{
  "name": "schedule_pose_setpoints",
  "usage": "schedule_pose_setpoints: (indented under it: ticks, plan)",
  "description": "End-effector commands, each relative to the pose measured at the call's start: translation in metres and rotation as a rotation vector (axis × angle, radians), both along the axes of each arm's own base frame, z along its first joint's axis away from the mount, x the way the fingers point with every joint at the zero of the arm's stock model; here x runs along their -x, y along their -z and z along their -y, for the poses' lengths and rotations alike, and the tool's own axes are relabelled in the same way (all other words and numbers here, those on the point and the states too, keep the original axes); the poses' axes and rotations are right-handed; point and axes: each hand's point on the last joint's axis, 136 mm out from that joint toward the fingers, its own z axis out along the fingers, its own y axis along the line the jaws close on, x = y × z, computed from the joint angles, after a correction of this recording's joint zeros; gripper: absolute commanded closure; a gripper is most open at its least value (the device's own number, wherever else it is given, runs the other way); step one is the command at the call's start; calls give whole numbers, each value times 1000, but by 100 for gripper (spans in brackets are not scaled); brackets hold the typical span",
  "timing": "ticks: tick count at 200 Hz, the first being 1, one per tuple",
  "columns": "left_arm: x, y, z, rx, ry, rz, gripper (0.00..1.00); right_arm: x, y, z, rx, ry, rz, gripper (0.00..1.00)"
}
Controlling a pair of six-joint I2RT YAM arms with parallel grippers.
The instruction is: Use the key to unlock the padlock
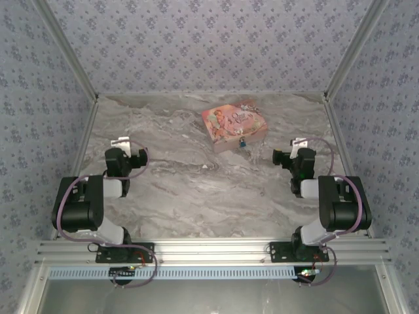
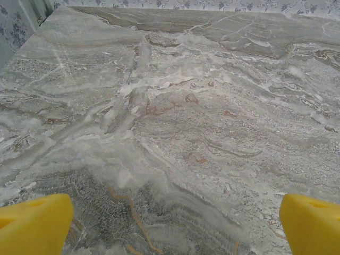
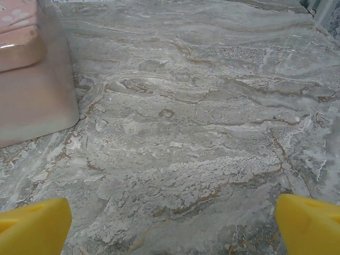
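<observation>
A tiny blue padlock [image 1: 242,142] with a silvery shackle hangs at the front edge of the pink illustrated box [image 1: 234,125], far centre-right on the marble table. I cannot make out the key. My left gripper [image 1: 123,142] is at the left, far from the lock. In the left wrist view it [image 2: 175,231] is open, its yellow fingertips [image 2: 34,223] wide apart over bare marble. My right gripper [image 1: 298,144] is to the right of the box. It [image 3: 172,231] is open too, with nothing between its yellow fingertips [image 3: 311,223]. The pink box [image 3: 32,90] sits at the upper left of that view.
Patterned walls with metal corner rails [image 1: 65,52] enclose the table [image 1: 196,196] on three sides. An aluminium frame [image 1: 209,248] carries both arm bases along the near edge. A small pale speck [image 1: 208,167] lies mid-table, too small to identify.
</observation>
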Motion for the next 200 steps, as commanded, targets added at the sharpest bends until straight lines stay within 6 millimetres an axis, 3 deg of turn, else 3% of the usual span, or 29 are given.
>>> schedule_pose_setpoints:
  ticks: [1,142,172,200]
  plan:
    - [-4,-5,0,-12,0,13,1,-5,-7,3,13,9,21,0]
    - [-3,-9,2,-7,15,25,1,-4,-11,6,-6,9,26,0]
    - [6,-38,-1,-13,-8,61,1,3,-36,12,-19,52,5,0]
    - [18,-84,-4,35,-59,69,1,17,-59,8,-104,91,-79,0]
